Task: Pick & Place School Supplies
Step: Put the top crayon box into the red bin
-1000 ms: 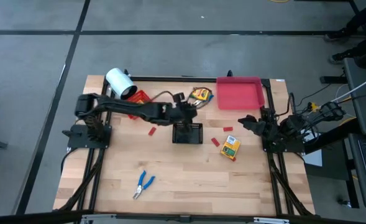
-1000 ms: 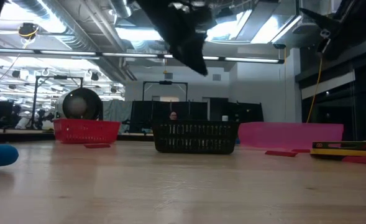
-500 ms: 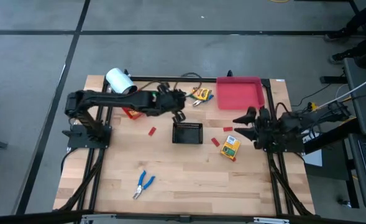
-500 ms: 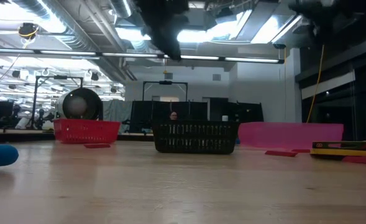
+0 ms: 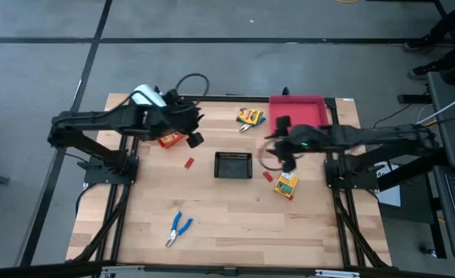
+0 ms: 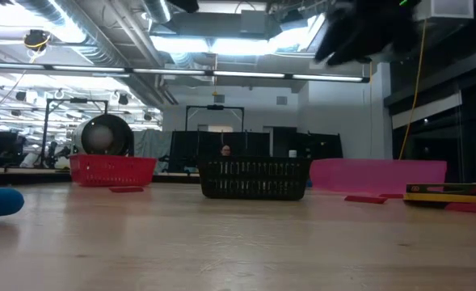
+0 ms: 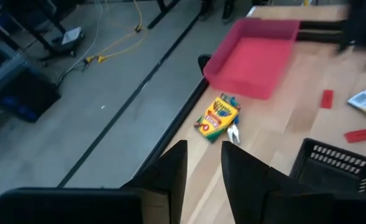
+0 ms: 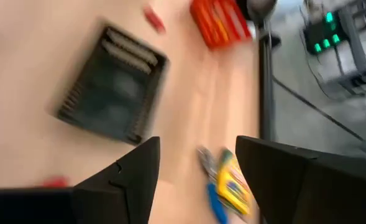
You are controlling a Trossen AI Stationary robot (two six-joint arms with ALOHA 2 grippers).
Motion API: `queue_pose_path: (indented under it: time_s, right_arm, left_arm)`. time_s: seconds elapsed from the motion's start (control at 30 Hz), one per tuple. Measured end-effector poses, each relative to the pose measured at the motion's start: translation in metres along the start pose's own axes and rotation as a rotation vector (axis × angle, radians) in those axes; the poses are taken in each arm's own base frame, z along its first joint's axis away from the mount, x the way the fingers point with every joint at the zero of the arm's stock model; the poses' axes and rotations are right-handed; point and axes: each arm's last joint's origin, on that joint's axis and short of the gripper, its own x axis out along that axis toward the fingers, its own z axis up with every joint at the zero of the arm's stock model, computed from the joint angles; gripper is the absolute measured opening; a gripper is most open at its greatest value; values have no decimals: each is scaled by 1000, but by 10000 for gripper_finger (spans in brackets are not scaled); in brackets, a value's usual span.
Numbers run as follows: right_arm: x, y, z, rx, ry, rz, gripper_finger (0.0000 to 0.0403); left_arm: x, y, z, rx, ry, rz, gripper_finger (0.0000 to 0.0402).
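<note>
A yellow crayon box (image 5: 249,116) with a small blue-handled tool (image 7: 233,132) beside it lies near the pink tray (image 5: 298,114). A second yellow box (image 5: 286,184) lies right of the black basket (image 5: 233,164). Red pieces (image 5: 189,162) (image 5: 267,176) lie on the wood. Blue pliers (image 5: 179,228) lie near the front. My left gripper (image 5: 196,130) is open and empty, above the table beside the red basket (image 5: 169,140). My right gripper (image 5: 276,153) is open and empty, above the table between the black basket and the second yellow box.
A white roll (image 5: 146,96) lies at the far left corner, by the red basket. The pink tray sits at the far right. The black basket stands mid-table. Bare wood lies along the near half of the table, around the blue pliers.
My left gripper has drawn back from above the black basket toward the table's left edge, to beside the red basket. My right gripper has swung out from the table's right edge toward the black basket. No object on the table has moved.
</note>
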Motion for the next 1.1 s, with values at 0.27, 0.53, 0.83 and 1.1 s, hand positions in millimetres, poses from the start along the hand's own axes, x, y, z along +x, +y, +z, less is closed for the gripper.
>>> queue_pose_path:
  time_s: [0.27,0.53,0.83,1.1]
  right_arm:
    - [75,-10,-24,-146,318,15,215]
    - [123,-18,-45,-197,450,-35,215]
    - [126,-35,-60,-135,475,-58,215]
    - [119,-42,-55,-127,280,57,215]
  left_arm:
    - [-17,1,-4,25,-11,-26,95]
    - [-19,1,-8,54,16,-30,95]
    - [-36,10,-29,68,151,-10,91]
    - [-79,6,-77,55,186,-30,88]
